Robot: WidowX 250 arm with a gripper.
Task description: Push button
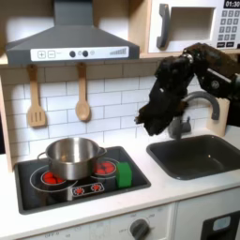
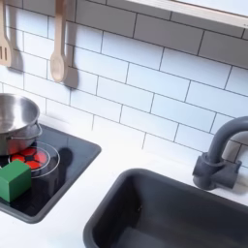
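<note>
In the first exterior view, my black arm reaches in from the right. Its gripper (image 1: 148, 118) hangs in front of the white tile wall, between the stove (image 1: 37, 192) and the sink (image 1: 195, 157), well above the counter. The fingers are too dark and blurred to tell whether they are open or shut. Small buttons (image 1: 79, 53) line the front of the grey range hood, up and to the left of the gripper. Red buttons (image 1: 86, 189) sit on the stove's front edge. A microwave keypad (image 1: 228, 26) is at the top right.
A steel pot (image 1: 71, 156) (image 2: 14, 116) stands on the stove beside a green block (image 1: 124, 173) (image 2: 14, 180). Wooden utensils (image 1: 82, 103) (image 2: 58, 60) hang on the wall. The grey faucet (image 1: 208, 105) (image 2: 217, 161) rises behind the sink (image 2: 145, 225), close to my arm.
</note>
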